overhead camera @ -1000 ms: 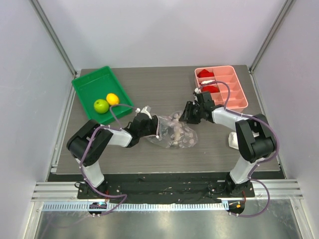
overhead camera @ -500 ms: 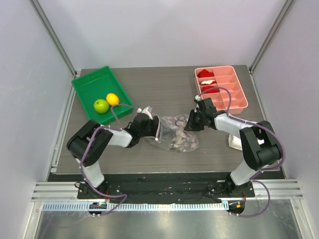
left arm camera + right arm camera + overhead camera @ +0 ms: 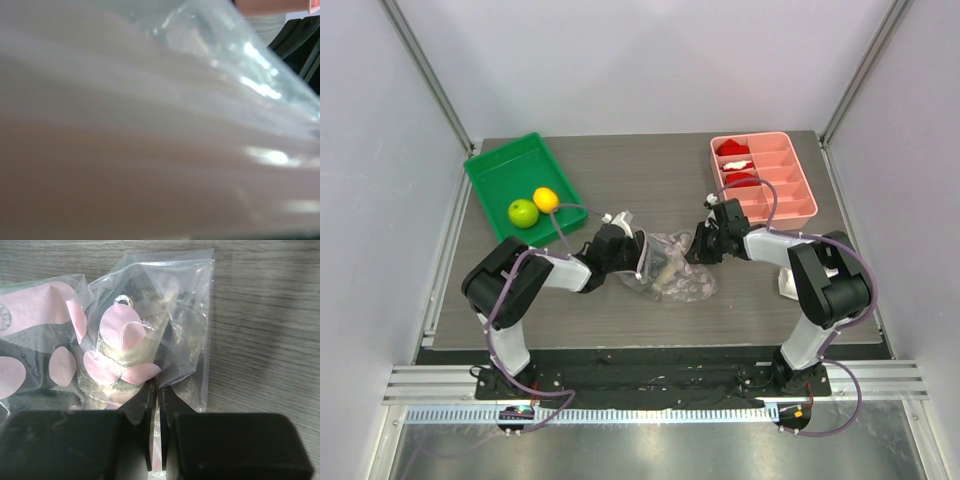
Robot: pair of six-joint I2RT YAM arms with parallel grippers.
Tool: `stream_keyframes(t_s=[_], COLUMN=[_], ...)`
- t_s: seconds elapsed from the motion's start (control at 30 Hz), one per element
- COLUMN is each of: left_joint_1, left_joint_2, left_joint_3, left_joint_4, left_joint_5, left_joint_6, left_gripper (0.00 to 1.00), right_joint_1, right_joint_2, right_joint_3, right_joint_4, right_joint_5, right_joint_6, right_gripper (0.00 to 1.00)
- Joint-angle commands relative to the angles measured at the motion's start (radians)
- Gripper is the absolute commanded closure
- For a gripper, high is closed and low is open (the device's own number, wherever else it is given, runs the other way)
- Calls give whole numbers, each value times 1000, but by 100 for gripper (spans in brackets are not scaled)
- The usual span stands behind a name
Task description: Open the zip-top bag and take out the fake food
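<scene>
The zip-top bag (image 3: 672, 268) lies crumpled mid-table, clear with pink dots. My left gripper (image 3: 632, 252) is at its left edge and is still partly open around the plastic. In the left wrist view, blurred bag film (image 3: 150, 125) fills the frame and hides the fingers. My right gripper (image 3: 704, 246) is at the bag's right edge. In the right wrist view it (image 3: 156, 390) is shut on a fold of the bag (image 3: 150, 315), with a pale shape showing inside. The fake food, a lime-green fruit (image 3: 523, 212) and a yellow-orange fruit (image 3: 547, 199), lies in the green tray (image 3: 495, 172).
A pink divided tray (image 3: 790, 190) with red-and-white toy pieces stands at the back right, close behind my right arm. A small white object (image 3: 787, 281) sits by the right arm's elbow. Grey walls enclose the table on three sides.
My right gripper has come down and toward the front onto the bag's right edge and closed on it. The bag has bunched up narrower. My left gripper has shifted slightly right, still partly open around the bag.
</scene>
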Motion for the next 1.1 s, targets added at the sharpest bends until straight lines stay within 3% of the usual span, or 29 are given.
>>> stream_keyframes(t_s=[0.0, 0.2, 0.37, 0.57, 0.83, 0.97, 1.07], left_joint_1=[-2, -7, -21, -54, -80, -93, -94], left_joint_2=[23, 45, -4, -41, 6, -6, 29], left_joint_3=[40, 16, -31, -10, 13, 19, 51], left_joint_4=[32, 178, 261, 161, 214, 178, 160], left_joint_5=[25, 57, 57, 7, -4, -31, -32], left_joint_6=[36, -5, -25, 22, -5, 5, 7], left_gripper=[56, 74, 75, 68, 60, 46, 46], right_joint_1=[14, 25, 28, 28, 35, 35, 48], right_joint_2=[42, 68, 83, 88, 77, 74, 66], right_joint_3=[28, 45, 53, 54, 40, 40, 40], right_joint_4=[4, 21, 10, 18, 19, 18, 25], right_joint_5=[1, -21, -10, -19, -22, -25, -25], right_joint_6=[-4, 10, -4, 1, 4, 7, 18], right_gripper=[89, 91, 91, 91, 93, 94, 94])
